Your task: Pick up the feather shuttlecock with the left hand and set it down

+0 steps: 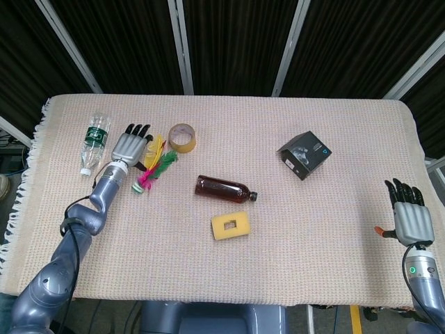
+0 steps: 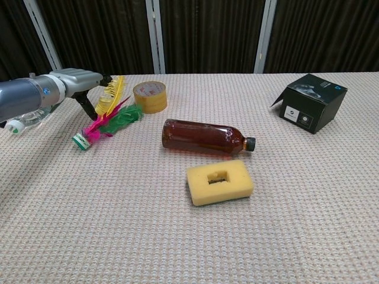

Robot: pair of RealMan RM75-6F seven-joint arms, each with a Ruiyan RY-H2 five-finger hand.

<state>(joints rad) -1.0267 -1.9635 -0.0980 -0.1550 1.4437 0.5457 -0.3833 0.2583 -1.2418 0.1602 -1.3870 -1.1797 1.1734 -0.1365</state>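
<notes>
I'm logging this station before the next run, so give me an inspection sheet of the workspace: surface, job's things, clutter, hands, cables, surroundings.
Surface: table covered by a beige woven cloth, fringe on its left edge.
Job's things: feather shuttlecock lies on the cloth, base toward the robot, feathers fanned toward the tape roll.
Clutter: tape roll at the back; clear water bottle at far left; brown bottle lying mid-table; yellow sponge with a cut-out, in front of it; black box at right.
Hands: left hand is at the shuttlecock's feathers, a grip cannot be told; right hand at the table's right edge, fingers extended, holding nothing.
Cables: black cable along the left arm.
Surroundings: dark panels with metal bars behind.
</notes>
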